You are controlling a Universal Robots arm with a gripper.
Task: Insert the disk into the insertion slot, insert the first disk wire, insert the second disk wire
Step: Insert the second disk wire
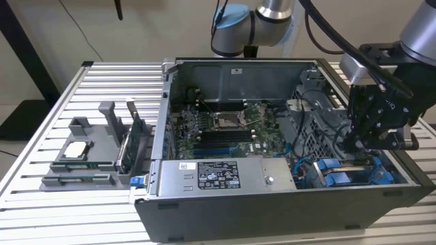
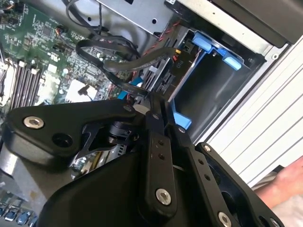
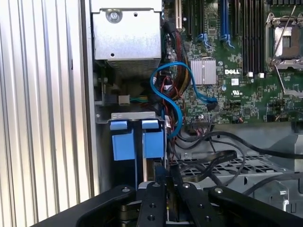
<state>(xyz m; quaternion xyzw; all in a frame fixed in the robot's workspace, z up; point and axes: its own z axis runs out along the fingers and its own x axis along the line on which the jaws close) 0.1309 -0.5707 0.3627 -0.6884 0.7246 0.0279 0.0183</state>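
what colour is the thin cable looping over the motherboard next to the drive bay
Bright blue. The cable shows best in the first wrist view, curling beside the green motherboard.

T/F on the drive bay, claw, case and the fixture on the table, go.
1. The computer case lies open on the slatted table. True.
2. The claw hangs over the grey fixture. False: it is inside the case, above the blue drive bay.
3. A blue cable loops beside the motherboard. True.
4. The power-supply box sits outside the case. False: it is mounted inside.
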